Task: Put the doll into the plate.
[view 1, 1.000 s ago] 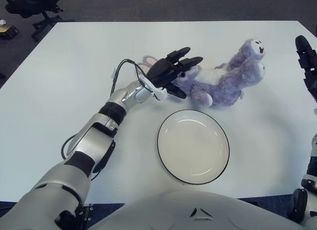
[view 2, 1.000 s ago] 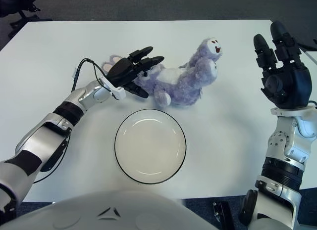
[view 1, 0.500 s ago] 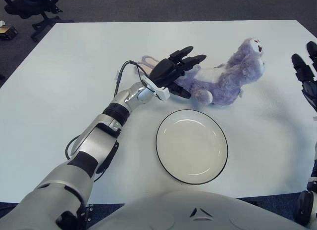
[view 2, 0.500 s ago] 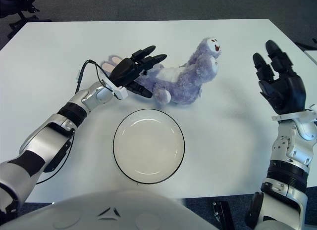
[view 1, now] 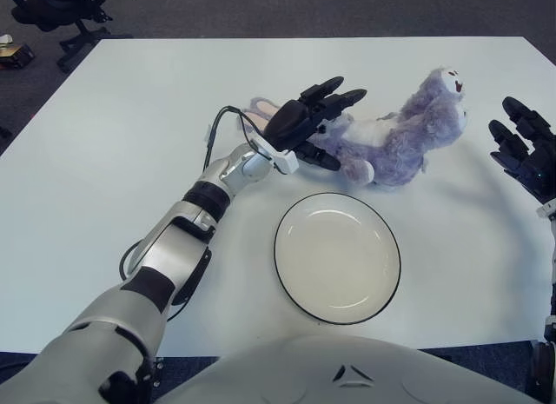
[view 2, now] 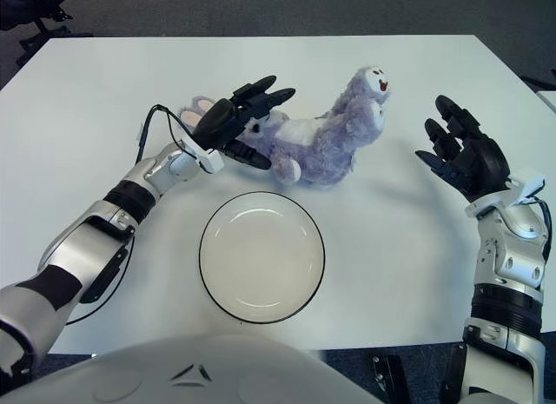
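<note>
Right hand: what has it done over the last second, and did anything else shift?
The right hand came down and in toward the doll, fingers spread, holding nothing. The left hand stayed at the doll's left end, fingers open over it, tilting up slightly. The doll and the plate lie where they were; the plate holds nothing.

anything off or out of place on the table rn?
Nothing damaged or spilled. The doll lies on its side on the table beyond the plate. Left robot hand open over its ear end, right robot hand open to its right.
</note>
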Robot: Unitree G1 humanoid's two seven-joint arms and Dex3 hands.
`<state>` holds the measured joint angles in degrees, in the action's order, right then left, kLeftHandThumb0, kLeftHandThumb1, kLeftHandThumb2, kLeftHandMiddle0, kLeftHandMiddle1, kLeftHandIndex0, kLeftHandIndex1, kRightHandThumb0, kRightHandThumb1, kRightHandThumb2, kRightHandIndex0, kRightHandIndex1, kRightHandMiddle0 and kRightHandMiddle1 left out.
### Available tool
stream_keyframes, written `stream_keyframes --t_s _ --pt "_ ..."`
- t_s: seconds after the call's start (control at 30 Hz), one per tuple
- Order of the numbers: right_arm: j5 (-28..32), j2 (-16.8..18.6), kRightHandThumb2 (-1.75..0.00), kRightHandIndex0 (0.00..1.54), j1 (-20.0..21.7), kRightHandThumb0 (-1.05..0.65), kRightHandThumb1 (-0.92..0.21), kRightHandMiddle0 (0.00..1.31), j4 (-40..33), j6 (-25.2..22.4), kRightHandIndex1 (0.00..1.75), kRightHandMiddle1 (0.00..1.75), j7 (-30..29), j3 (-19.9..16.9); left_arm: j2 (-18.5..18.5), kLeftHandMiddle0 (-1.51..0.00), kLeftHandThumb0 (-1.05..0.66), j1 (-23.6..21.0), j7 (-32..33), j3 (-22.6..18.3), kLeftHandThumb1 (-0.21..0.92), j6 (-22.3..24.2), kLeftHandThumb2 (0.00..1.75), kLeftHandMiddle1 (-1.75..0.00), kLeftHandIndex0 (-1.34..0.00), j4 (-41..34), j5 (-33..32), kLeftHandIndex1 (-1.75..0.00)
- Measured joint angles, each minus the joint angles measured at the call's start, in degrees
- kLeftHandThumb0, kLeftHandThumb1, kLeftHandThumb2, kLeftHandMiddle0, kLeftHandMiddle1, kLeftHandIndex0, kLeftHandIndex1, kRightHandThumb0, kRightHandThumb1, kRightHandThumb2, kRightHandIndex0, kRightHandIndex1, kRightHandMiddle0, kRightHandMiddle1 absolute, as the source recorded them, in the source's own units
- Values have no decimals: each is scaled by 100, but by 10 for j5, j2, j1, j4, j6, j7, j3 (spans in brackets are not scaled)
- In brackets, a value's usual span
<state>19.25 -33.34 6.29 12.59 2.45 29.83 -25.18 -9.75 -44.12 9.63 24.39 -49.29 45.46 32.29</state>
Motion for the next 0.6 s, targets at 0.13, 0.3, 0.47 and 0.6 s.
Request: stream_keyframes --t_s 0.13,0.3,0.47,0.6 --pt "0 0 -2 6 0 -49 -77 6 0 0 0 2 0 1 0 -31 -67 0 -9 -3 86 5 0 -1 -40 -5 -4 -1" --pt "-4 0 -2 6 0 -49 -78 6 -13 -23 0 2 -5 7 -2 -29 -70 -8 -82 -2 85 79 0 0 -38 -23 -5 0" --pt "-7 0 -2 6 0 -50 -78 7 -27 -37 0 2 -6 10 -7 -28 -71 -11 -119 -1 85 123 0 0 -36 -39 0 0" --pt "-9 -1 -2 6 0 -50 -78 7 -31 -42 0 2 -6 10 -9 -28 -71 -11 -129 -1 85 135 0 0 -36 -51 0 0"
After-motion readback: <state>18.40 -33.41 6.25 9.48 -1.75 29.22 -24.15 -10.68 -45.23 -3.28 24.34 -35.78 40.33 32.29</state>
